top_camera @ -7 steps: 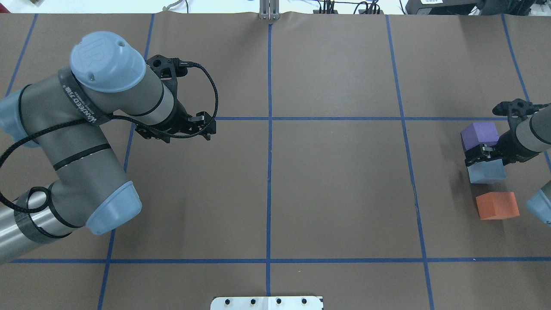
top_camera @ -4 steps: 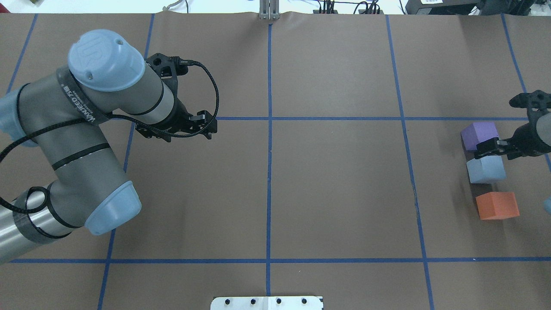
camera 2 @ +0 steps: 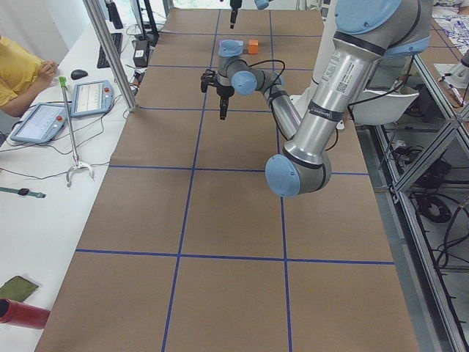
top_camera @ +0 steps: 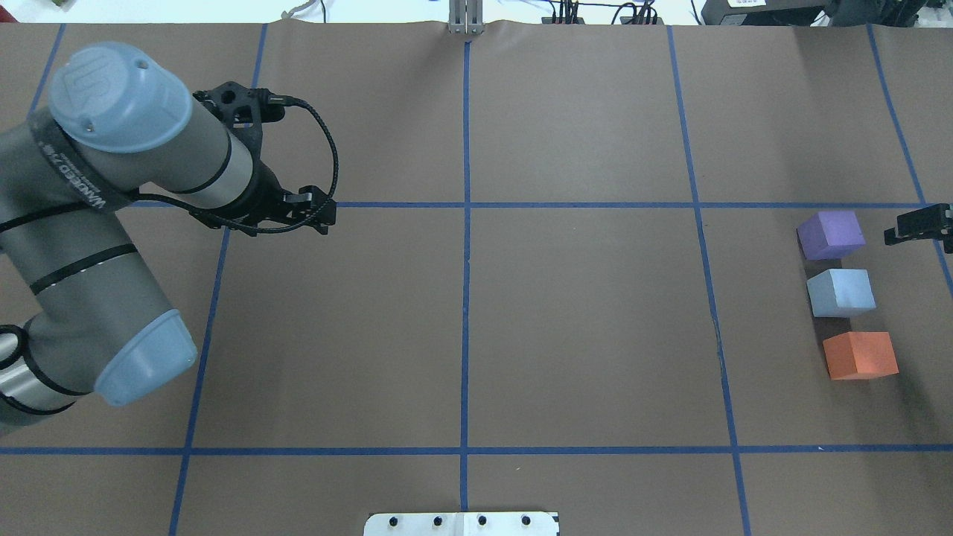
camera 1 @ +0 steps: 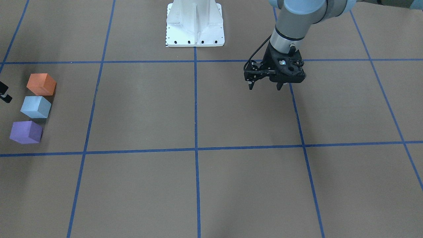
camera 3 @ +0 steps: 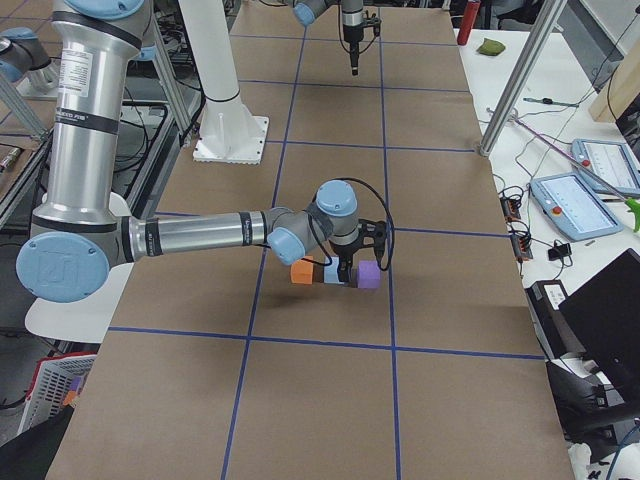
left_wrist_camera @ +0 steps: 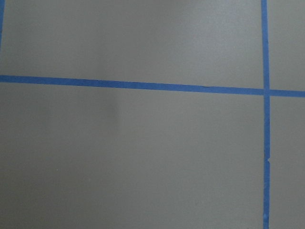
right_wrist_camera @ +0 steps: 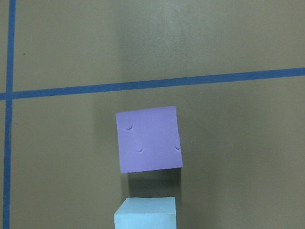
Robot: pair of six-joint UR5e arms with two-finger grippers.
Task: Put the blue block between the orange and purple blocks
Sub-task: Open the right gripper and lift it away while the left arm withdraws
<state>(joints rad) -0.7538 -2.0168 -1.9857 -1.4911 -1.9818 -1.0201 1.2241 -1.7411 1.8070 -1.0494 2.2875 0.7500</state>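
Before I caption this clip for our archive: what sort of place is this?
Probably a robotics lab workcell: a paper-covered table gridded with blue tape, a large industrial robot arm working over it, and a side bench holding operator tablets.

Near the right edge of the table point(top_camera: 581, 335), the right tool point(top_camera: 919, 225) is cut off by the overhead picture's border. Only a black tip shows, so the spacing of its jaws cannot be told. The pale blue foam cube point(right_wrist_camera: 145, 213) is cropped by the right wrist view's bottom edge. In the exterior right view that tool covers most of it.
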